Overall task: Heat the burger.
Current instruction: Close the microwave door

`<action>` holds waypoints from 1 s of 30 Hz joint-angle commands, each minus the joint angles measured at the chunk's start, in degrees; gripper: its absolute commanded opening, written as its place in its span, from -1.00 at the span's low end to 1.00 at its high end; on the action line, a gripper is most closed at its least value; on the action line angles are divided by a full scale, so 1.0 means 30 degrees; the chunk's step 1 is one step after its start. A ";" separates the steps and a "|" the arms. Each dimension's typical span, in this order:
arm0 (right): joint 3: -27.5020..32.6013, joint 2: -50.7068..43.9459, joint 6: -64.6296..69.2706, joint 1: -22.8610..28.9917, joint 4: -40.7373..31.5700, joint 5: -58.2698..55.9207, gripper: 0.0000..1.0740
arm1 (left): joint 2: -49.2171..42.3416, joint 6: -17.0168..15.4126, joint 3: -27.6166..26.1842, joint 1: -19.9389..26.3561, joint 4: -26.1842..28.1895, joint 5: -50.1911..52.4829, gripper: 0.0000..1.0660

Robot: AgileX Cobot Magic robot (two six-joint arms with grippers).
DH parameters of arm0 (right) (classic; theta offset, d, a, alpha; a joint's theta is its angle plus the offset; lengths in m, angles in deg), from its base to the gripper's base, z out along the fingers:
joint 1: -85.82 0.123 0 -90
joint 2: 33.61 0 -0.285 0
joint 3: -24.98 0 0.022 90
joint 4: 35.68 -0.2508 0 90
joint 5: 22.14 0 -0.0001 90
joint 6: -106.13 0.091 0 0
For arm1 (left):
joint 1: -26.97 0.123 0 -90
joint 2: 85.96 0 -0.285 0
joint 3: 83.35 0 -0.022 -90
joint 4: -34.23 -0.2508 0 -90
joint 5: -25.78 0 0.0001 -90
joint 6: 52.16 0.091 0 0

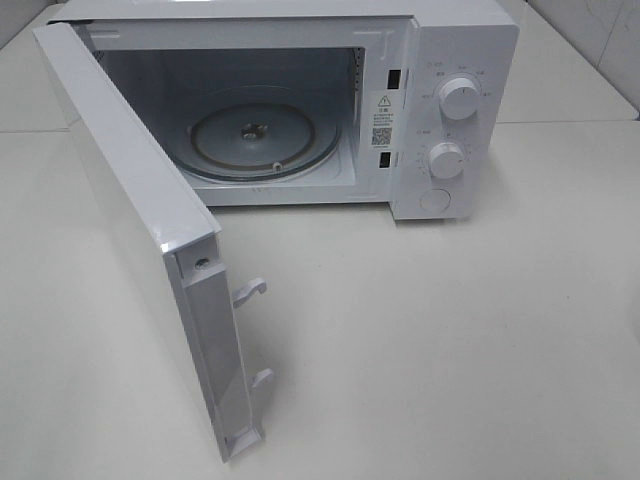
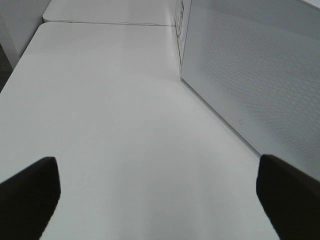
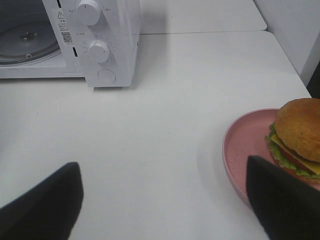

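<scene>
The burger point(image 3: 298, 134), with a tan-yellow bun, lettuce and cheese, sits on a pink plate point(image 3: 242, 147) at the edge of the right wrist view; both are out of the exterior view. My right gripper point(image 3: 162, 202) is open above the bare table, the burger beside one of its fingers point(image 3: 280, 200). The white microwave point(image 1: 455, 60) stands at the back with its door point(image 1: 140, 230) swung wide open and a glass turntable point(image 1: 262, 138) inside. My left gripper point(image 2: 160, 192) is open and empty over the table, beside the outer face of the door point(image 2: 255, 85).
The microwave has two knobs point(image 1: 460, 98) and a round button on its right panel. The open door juts far toward the table's front on the left. A table seam point(image 1: 570, 122) runs behind the microwave. White table point(image 1: 440, 340) lies in front.
</scene>
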State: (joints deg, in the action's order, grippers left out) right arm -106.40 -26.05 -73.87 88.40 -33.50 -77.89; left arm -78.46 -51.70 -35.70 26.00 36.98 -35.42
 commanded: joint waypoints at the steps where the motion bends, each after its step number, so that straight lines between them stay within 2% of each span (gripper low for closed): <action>1: 0.0076 -0.0497 0.0000 -0.0019 0.0115 0.0210 0.88 | -0.0057 -0.0153 -0.0038 0.0019 0.0057 -0.0076 0.89; 14: 0.0076 -0.0497 0.0000 -0.0019 0.0115 0.0210 0.73 | -0.0057 -0.0153 -0.0038 0.0019 0.0057 -0.0076 0.89; 17: 0.0076 -0.0497 0.0000 -0.0019 0.0115 0.0210 0.63 | -0.0057 -0.0153 -0.0038 0.0019 0.0057 -0.0076 0.89; 19: 0.0076 -0.0497 0.0000 -0.0019 0.0115 0.0210 0.46 | -0.0057 -0.0153 -0.0038 0.0019 0.0057 -0.0076 0.89; 20: 0.0076 -0.0497 0.0000 -0.0019 0.0115 0.0210 0.46 | -0.0057 -0.0153 -0.0038 0.0019 0.0057 -0.0076 0.89; 21: 0.0076 -0.0497 0.0000 -0.0019 0.0115 0.0210 0.34 | -0.0057 -0.0153 -0.0038 0.0019 0.0057 -0.0076 0.89; 23: 0.0076 -0.0497 0.0000 -0.0019 0.0115 0.0210 0.28 | -0.0057 -0.0153 -0.0038 0.0019 0.0057 -0.0076 0.89; 24: 0.0076 -0.0497 0.0000 -0.0019 0.0115 0.0210 0.17 | -0.0057 -0.0153 -0.0038 0.0019 0.0057 -0.0076 0.89; 30: 0.0076 -0.0497 0.0000 -0.0019 0.0115 0.0210 -0.05 | -0.0057 -0.0153 -0.0038 0.0019 0.0057 -0.0076 0.89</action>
State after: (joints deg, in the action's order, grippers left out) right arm -106.40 -26.05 -73.87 88.40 -33.50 -77.84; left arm -78.46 -51.70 -35.70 26.00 36.98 -35.42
